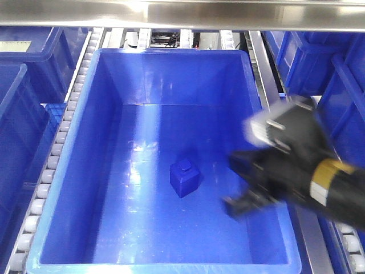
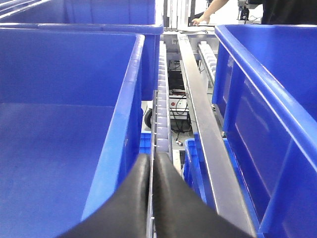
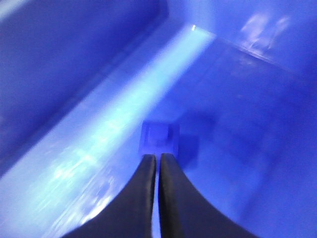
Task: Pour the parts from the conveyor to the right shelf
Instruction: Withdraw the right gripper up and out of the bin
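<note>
The large blue plastic bin (image 1: 108, 80) sits on the steel roller rack (image 1: 63, 134), its floor bare around one small bright-blue studded block (image 1: 185, 178). The right gripper (image 3: 157, 163), fingers pressed together, hangs inside the bin just short of the block. The left gripper (image 2: 151, 173), also closed, rests between neighbouring bins.

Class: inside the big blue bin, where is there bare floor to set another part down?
The bin floor is bare left of, behind and in front of the block. The right side is crowded: the right gripper hangs over it.
</note>
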{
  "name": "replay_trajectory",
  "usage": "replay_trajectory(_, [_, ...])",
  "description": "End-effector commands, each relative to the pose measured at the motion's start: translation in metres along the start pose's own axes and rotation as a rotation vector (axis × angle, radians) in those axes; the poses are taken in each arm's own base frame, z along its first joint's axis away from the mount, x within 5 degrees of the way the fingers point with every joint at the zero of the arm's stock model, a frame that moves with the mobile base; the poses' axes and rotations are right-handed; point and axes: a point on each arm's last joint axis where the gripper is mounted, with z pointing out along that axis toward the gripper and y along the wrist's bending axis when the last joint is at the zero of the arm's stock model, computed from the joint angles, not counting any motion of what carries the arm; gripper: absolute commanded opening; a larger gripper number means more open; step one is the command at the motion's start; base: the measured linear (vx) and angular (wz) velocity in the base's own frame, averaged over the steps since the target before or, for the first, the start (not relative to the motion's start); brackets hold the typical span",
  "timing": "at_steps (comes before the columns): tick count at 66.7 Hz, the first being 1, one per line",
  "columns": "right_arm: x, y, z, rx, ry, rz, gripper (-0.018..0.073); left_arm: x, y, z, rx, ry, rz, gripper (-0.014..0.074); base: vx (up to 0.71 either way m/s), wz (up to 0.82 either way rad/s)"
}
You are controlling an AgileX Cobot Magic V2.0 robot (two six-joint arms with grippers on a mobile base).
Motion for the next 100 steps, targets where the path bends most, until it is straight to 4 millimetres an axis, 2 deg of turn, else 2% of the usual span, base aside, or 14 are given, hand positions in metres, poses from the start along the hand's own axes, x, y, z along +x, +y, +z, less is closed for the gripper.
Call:
replay_trajectory(1, [-0.006,-0.001,-0.026,0.001,-0.155,-0.002,-0.0009,-0.013,-0.001,0.000,0.009,-0.080,-0.016,-0.0006,0.00,0.00])
replay_trajectory(11, [0.007,-0.001,-0.044,0.001,-0.189,-0.002,-0.0009,-0.013,-0.001,0.000,0.009,-0.080,-0.016,-0.0006,0.00,0.00])
replay_trajectory(17, [0.011,-0.001,-0.047,0.001,-0.183,-0.002,-0.0009,-0.013,-0.001,0.000,0.009,-0.080,-0.016,-0.0006,0.00,0.00])
replay_trajectory(24, [0.012,0.000,-0.047,-0.001,-0.176,-0.003,-0.0009,-0.013,-0.001,0.000,0.009,-0.080,-0.016,-0.0006,0.00,0.00])
replay_trajectory(39, [0.010,-0.004,-0.070,0.010,-0.250,0.061,-0.0009,-0.013,-0.001,0.000,0.009,-0.080,-0.016,-0.0006,0.00,0.00])
replay_trajectory(45, [0.009,-0.016,-0.081,0.088,-0.296,0.112,-0.0009,-0.013,-0.001,0.000,0.009,-0.080,-0.016,-0.0006,0.00,0.00])
replay_trajectory(58, [0.013,-0.038,-0.109,0.310,-0.396,0.093,-0.0009,-0.013,-0.001,0.000,0.009,-0.080,-0.016,-0.0006,0.00,0.00])
replay_trajectory(62, [0.024,-0.041,-0.114,0.368,-0.446,0.088,-0.0009,-0.013,-0.001,0.000,0.009,-0.080,-0.016,-0.0006,0.00,0.00])
replay_trajectory(71, [0.063,-0.045,-0.115,0.486,-0.500,0.104,-0.0009,-0.013,-0.001,0.000,0.009,-0.080,-0.016,-0.0006,0.00,0.00])
replay_trajectory(83, [0.109,-0.035,-0.118,0.540,-0.531,0.106,-0.0009,-0.013,-0.001,0.000,0.009,-0.080,-0.016,-0.0006,0.00,0.00])
replay_trajectory(96, [0.145,-0.027,-0.117,0.568,-0.598,0.082,-0.0009,-0.013,-0.001,0.000,0.009,-0.080,-0.016,-0.0006,0.00,0.00])
replay_trajectory(100, [0.149,-0.028,-0.113,0.575,-0.590,0.075,-0.0009,-0.013,-0.001,0.000,0.009,-0.081,-0.016,-0.0006,0.00,0.00])
